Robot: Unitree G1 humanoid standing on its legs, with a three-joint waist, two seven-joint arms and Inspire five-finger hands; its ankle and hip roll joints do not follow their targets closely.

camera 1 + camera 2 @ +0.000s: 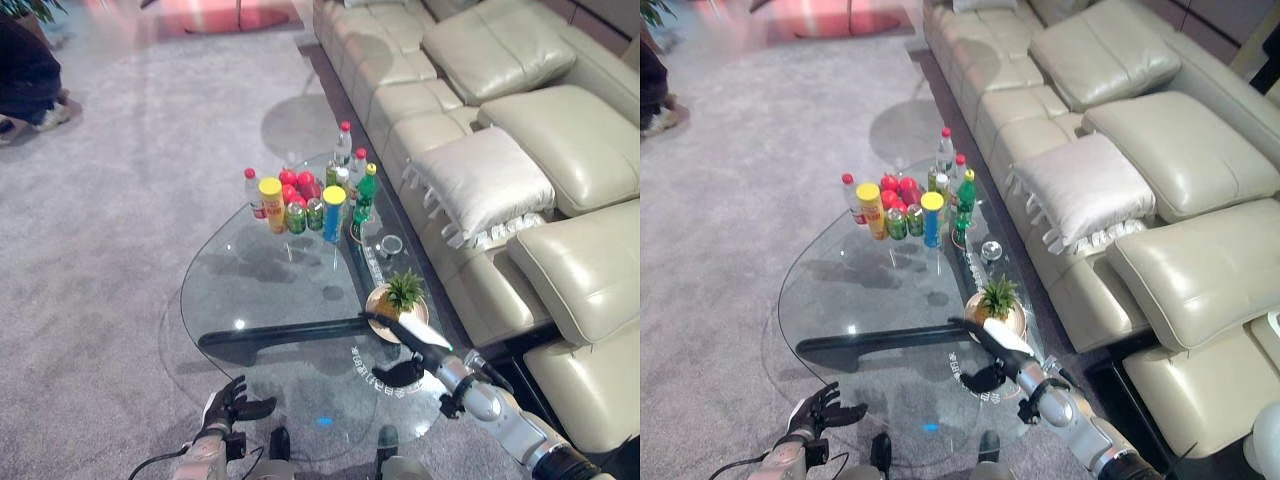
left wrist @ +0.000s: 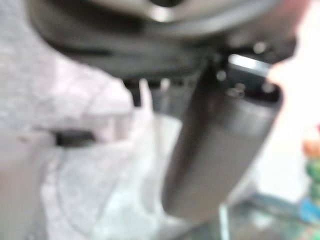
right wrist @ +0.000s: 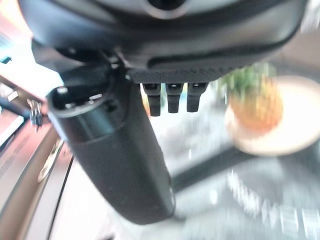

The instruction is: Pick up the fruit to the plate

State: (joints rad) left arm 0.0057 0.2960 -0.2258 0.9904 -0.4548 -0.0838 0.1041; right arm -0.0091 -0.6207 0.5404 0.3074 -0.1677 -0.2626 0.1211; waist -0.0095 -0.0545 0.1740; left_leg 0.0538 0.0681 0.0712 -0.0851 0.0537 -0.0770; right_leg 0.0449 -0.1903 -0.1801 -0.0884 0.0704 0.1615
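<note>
While the pineapple (image 1: 405, 293) sits on the plate (image 1: 378, 302) on the glass table (image 1: 260, 290), the right hand (image 1: 405, 368) hovers just beside it with straight fingers, holding nothing. Far from the fruit, the left hand (image 1: 228, 402) is loosely spread by the table's near edge.

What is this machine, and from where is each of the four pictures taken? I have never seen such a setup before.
It is a humanoid robot with two arms ending in dark hands. Two pictures come from cameras in its head, looking down; the other two come from cameras on its wrists, so each shows its own hand very close. Before it stands a glass table beside a sofa. On the table are bottles and cans, red fruit, and a small pineapple already on a plate. The right hand, open, hovers near the plate. The left hand waits, open, at the near edge. Nothing is held.
</note>
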